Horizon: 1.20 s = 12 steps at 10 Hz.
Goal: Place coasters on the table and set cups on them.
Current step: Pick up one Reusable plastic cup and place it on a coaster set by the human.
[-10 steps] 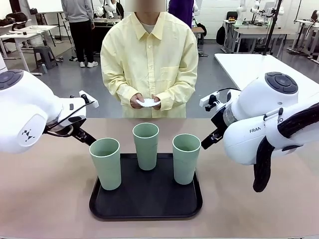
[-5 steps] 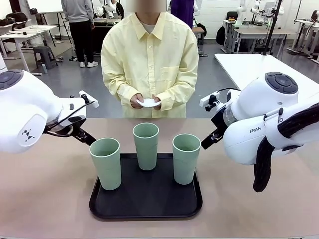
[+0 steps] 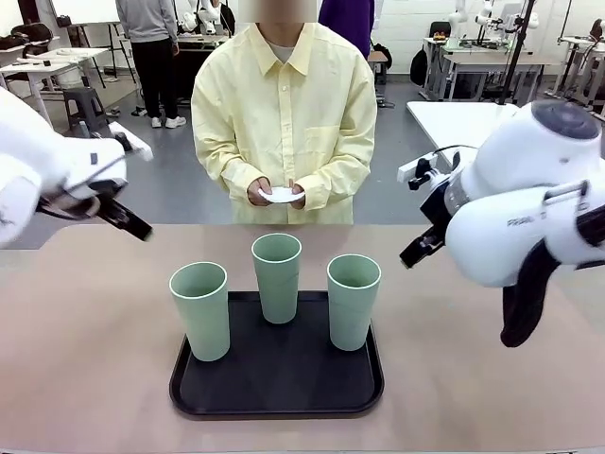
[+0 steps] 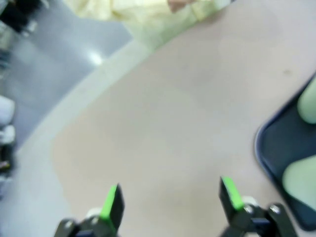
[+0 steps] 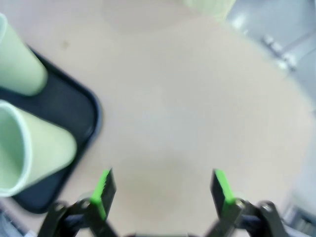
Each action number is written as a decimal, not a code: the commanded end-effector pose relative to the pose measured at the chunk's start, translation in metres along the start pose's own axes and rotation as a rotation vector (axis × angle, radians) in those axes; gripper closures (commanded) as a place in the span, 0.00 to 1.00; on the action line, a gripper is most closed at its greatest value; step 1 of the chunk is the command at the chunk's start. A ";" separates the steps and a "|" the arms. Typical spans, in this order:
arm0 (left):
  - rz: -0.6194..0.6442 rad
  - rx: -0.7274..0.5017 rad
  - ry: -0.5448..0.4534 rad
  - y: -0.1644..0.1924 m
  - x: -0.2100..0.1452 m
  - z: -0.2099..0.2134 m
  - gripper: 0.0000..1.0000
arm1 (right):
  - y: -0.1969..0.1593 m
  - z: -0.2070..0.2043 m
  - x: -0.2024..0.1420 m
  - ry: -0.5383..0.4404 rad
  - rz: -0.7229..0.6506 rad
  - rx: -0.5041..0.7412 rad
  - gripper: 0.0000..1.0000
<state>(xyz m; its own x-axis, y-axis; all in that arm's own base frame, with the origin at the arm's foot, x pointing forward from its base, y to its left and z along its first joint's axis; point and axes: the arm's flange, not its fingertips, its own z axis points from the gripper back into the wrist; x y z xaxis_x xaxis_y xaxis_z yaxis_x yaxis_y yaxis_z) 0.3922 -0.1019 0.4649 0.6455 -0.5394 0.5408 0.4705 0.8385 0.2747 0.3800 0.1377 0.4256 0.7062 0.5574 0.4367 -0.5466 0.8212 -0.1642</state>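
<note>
While both arms hover above the large beige-brown matte tabletop (image 3: 85,359), you have both claws spread wide and holding nothing. Your left claw (image 4: 171,196) shows its two green pads well apart, with bare tabletop between them. In its wrist view the black rectangular plastic tray (image 4: 276,143) lies ahead and to that claw's right, clear of the fingers, with blurred pale green shapes on it. Your right claw (image 5: 163,190) is just as wide, again with bare tabletop between the pads. In its wrist view the tray lies ahead and to that claw's left, with two tumblers on it; the nearer one is close to the left finger but apart from it.

From the front, the three tall pale mint-green plastic cups stand upright on the tray, between your two claws. The left cup (image 3: 200,310) is the one nearest your left claw, yet well apart from it. The right cup (image 3: 353,301) is the one nearest your right claw, with a clear gap between them. The middle cup (image 3: 277,277) stands farther back, toward the person (image 3: 284,104) in the pale yellow shirt.

The thin white round coasters (image 3: 282,195) are beyond both claws, across the tabletop, held in the person's hands (image 3: 260,195) at waist height above the far edge. You cannot tell how many discs are in that stack.
</note>
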 end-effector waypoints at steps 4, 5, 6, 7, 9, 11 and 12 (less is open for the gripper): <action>-0.013 -0.278 0.289 -0.045 -0.079 0.091 0.00 | 0.059 0.071 -0.090 0.326 0.003 0.064 0.00; 0.022 -0.252 0.332 -0.049 -0.087 0.095 0.00 | 0.069 0.075 -0.105 0.337 -0.005 0.051 0.00; 0.056 -0.144 0.334 -0.057 -0.092 0.087 0.00 | 0.064 0.068 -0.112 0.343 0.023 -0.076 0.00; -0.027 -0.296 0.306 -0.042 -0.042 0.086 0.00 | 0.044 0.080 -0.050 0.340 0.008 0.066 0.00; -0.003 -0.254 0.326 -0.040 -0.048 0.100 0.00 | 0.053 0.092 -0.053 0.350 0.020 0.016 0.00; 0.192 -0.788 0.094 0.002 -0.059 0.106 0.00 | 0.016 0.084 -0.082 0.044 -0.079 0.577 0.00; 0.305 -0.976 0.055 0.026 -0.063 0.113 0.00 | -0.007 0.089 -0.097 -0.096 -0.129 0.740 0.00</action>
<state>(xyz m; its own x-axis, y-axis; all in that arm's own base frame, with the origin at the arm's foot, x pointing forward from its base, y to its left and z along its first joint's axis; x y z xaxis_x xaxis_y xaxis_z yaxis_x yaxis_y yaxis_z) 0.2941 -0.0595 0.5177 0.7803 -0.4738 0.4082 0.6085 0.7260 -0.3204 0.2979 0.1006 0.4945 0.7834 0.5248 0.3328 -0.6015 0.7750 0.1938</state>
